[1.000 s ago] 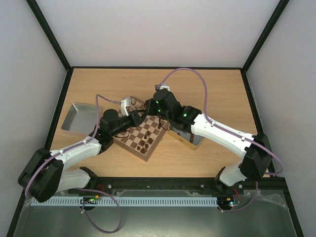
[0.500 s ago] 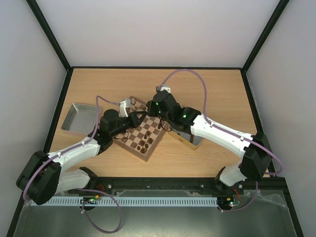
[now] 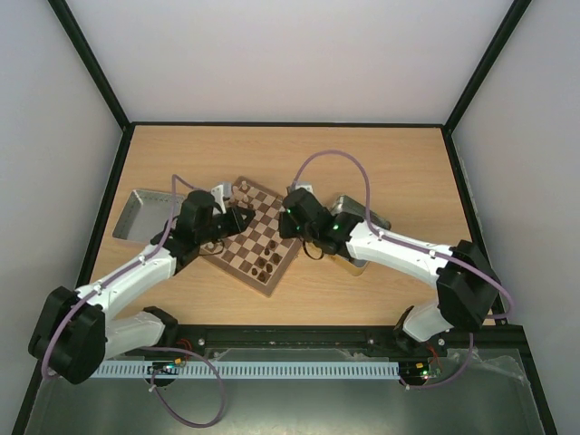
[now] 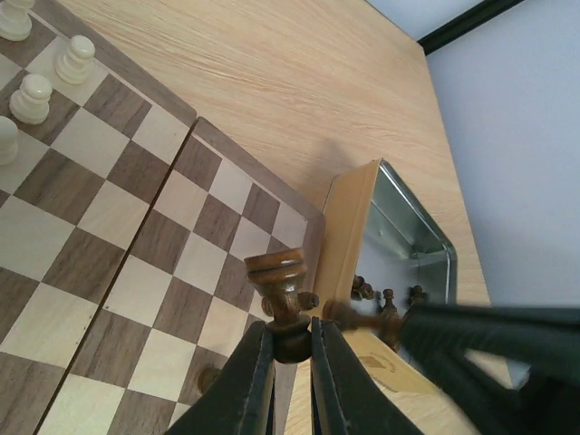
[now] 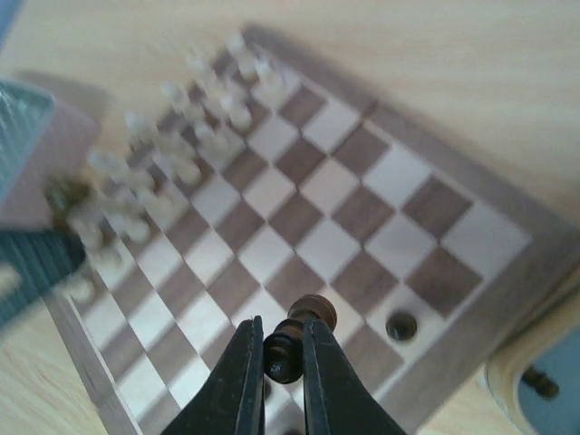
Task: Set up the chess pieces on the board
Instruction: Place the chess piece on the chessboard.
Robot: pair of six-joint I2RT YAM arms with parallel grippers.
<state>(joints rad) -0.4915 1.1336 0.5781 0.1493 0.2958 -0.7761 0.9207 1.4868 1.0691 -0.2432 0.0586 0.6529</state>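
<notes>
The left gripper (image 4: 290, 337) is closed on a dark brown piece (image 4: 279, 288), pinched at its head over the squares of the board (image 4: 118, 236), away from the open metal tin (image 4: 399, 231), where more dark pieces lie. The right gripper (image 5: 276, 355) is clamped on a second dark piece (image 5: 304, 319) above the board's near edge, close to a lone dark piece (image 5: 400, 325) standing on a square. The pale pieces (image 4: 34, 95) stand grouped along the opposite side. The board lies angled on the table (image 3: 362, 154), between the grey tray (image 3: 140, 216) and the tin.
</notes>
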